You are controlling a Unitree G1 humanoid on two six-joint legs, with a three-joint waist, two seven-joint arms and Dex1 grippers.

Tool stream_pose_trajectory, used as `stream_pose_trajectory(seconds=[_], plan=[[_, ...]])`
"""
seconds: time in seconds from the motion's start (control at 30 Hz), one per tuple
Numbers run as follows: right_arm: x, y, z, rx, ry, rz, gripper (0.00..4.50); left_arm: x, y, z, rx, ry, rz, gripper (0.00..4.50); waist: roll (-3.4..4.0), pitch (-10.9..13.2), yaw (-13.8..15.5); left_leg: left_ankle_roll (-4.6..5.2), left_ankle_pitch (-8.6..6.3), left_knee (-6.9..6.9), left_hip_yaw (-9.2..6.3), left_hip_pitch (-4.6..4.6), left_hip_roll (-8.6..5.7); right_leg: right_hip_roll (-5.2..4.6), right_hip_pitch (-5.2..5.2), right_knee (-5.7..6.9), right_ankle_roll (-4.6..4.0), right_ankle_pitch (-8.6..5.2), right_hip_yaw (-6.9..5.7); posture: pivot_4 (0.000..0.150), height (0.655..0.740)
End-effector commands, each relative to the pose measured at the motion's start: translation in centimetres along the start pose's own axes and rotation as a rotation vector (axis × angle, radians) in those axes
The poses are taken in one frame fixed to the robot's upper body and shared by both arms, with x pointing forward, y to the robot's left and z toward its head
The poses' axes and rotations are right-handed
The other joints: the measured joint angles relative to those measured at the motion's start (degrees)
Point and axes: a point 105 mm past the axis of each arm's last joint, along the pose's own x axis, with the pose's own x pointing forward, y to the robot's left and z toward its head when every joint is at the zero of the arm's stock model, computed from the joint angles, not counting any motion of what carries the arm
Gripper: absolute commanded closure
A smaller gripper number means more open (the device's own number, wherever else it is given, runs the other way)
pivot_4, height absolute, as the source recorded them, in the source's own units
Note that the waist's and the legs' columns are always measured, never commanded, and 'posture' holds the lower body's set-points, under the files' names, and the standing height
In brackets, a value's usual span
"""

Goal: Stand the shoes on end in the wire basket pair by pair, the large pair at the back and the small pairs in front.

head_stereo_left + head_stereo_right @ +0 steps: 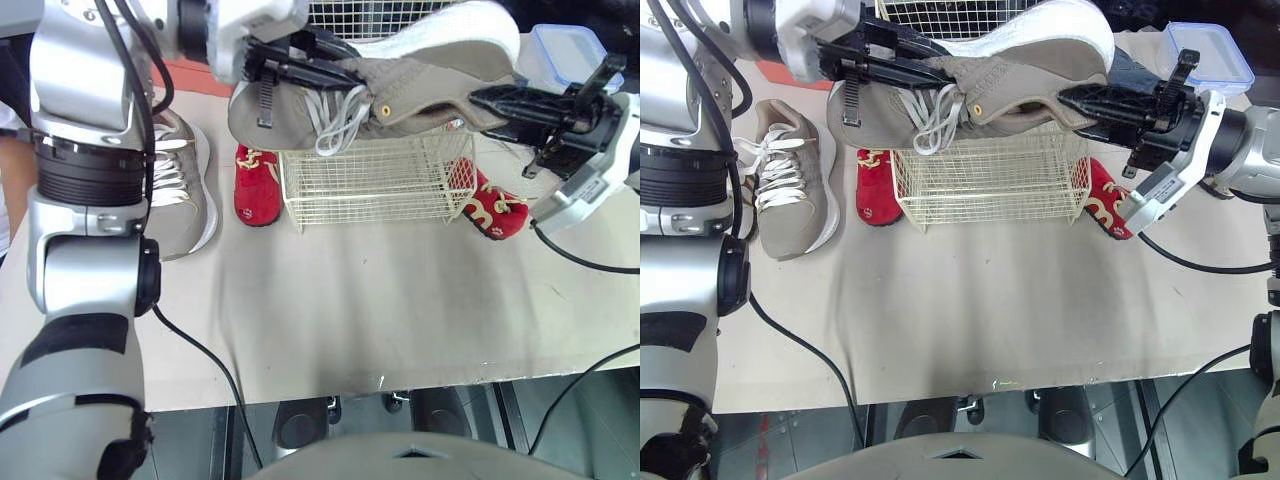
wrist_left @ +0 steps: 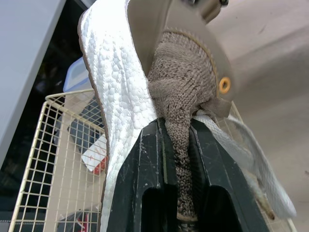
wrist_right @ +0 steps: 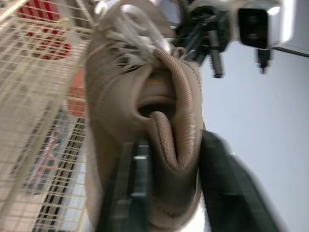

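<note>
A large taupe sneaker (image 1: pixel 430 60) with a white sole hangs on its side above the wire basket (image 1: pixel 370 185), held from both ends. My left gripper (image 1: pixel 345 72) is shut on its knit tongue (image 2: pixel 178 111) by the laces. My right gripper (image 1: pixel 482 100) is shut on the heel collar (image 3: pixel 169 140), both fingers outside the shoe. Its mate (image 1: pixel 180 180) lies flat on the table left of the basket. One small red shoe (image 1: pixel 257 185) lies against the basket's left side, and another (image 1: pixel 495 205) lies at its right corner.
A clear box with a blue lid (image 1: pixel 565 50) stands at the back right behind my right arm. Cables trail over the table (image 1: pixel 350 310) on both sides. The table's front edge runs far below the basket area.
</note>
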Motion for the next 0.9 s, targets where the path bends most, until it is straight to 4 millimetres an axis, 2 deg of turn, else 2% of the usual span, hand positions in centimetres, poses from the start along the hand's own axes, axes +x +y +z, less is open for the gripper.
stream_pose_trajectory(seconds=[0.03, 0.13, 0.17, 0.37, 0.43, 0.5, 0.63, 0.7, 0.77, 0.9], plan=[[-1.3, -4.4, -1.5, -0.057, 0.085, -0.168, 1.44, 0.3, -0.1, 0.4, -0.003, -0.056, -0.012, 4.42, 0.0, 0.0, 0.04, 0.0, 0.0, 0.02, 0.0, -0.01, 0.0, 0.0, 0.0, 0.01, 0.0, 0.0, 0.0, 0.15, 0.686], [-2.7, -4.1, -2.9, 0.018, 0.173, -0.196, 0.14, -0.2, 1.0, 1.2, -0.027, -0.135, 0.068, 4.42, 0.0, 0.0, 0.44, 0.0, 0.0, 0.12, -0.03, -0.06, 0.0, -0.01, 0.0, 0.04, 0.0, 0.0, -0.01, 0.15, 0.686], [-3.1, -3.8, -3.2, 0.049, 0.2, -0.199, 0.05, -0.3, 1.2, 1.3, -0.034, -0.153, 0.088, 4.42, -0.01, 0.01, 0.6, 0.0, 0.0, 0.14, -0.02, -0.06, 0.0, -0.01, 0.0, 0.05, 0.0, 0.0, -0.01, 0.15, 0.686], [-5.5, -1.5, -4.9, 0.29, 0.345, -0.215, 0.05, -1.3, 2.7, 2.5, -0.097, -0.302, 0.225, 4.42, -0.04, 0.03, 0.86, 0.01, -0.01, 0.31, -0.15, -0.21, 0.01, -0.08, 0.02, 0.06, 0.01, 0.01, -0.14, 0.15, 0.686], [-5.4, -1.4, -4.9, 0.353, 0.352, -0.24, 0.05, -1.6, 3.1, 2.8, -0.121, -0.352, 0.265, 4.42, -0.05, 0.06, 0.64, 0.02, -0.01, 0.34, -0.18, -0.22, 0.0, -0.08, 0.02, 0.11, 0.01, 0.01, -0.14, 0.15, 0.686], [-5.0, -1.2, -5.1, 0.492, 0.365, -0.284, 0.05, -2.0, 3.6, 3.1, -0.14, -0.402, 0.314, 4.42, -0.06, 0.06, 0.31, 0.01, -0.01, 0.34, -0.17, -0.18, 0.0, -0.08, 0.01, 0.18, 0.01, 0.01, -0.12, 0.15, 0.686], [-4.1, -0.2, -5.4, 0.987, 0.38, -0.374, 0.05, -2.3, 4.2, 3.4, -0.156, -0.463, 0.396, 4.42, -0.06, 0.06, 0.39, 0.01, -0.01, 0.42, -0.21, -0.1, 0.05, -0.08, 0.01, 0.43, -0.01, 0.01, -0.08, 0.15, 0.686], [-3.0, 0.3, -4.0, 1.277, 0.324, -0.336, 0.05, -2.3, 4.4, 3.5, -0.155, -0.5, 0.433, 4.42, -0.06, 0.06, 0.69, 0.01, -0.01, 0.5, -0.24, -0.11, 0.06, -0.12, 0.01, 0.52, -0.16, 0.09, -0.08, 0.15, 0.686], [-1.9, -0.7, -2.4, 1.557, 0.212, -0.363, 0.05, -2.2, 4.6, 3.6, -0.176, -0.562, 0.491, 4.42, -0.09, 0.08, 0.85, 0.02, -0.01, 0.53, -0.31, -0.13, 0.04, -0.18, 0.03, 0.55, -0.25, 0.14, -0.11, 0.15, 0.686], [-0.5, -3.0, -2.1, 1.778, 0.088, -0.474, 0.05, -1.4, 4.5, 4.1, -0.195, -0.674, 0.571, 4.42, -0.17, 0.12, 1.01, 0.07, -0.04, 0.57, -0.38, -0.2, -0.04, -0.27, 0.05, 0.53, -0.25, 0.15, -0.23, 0.15, 0.686]])
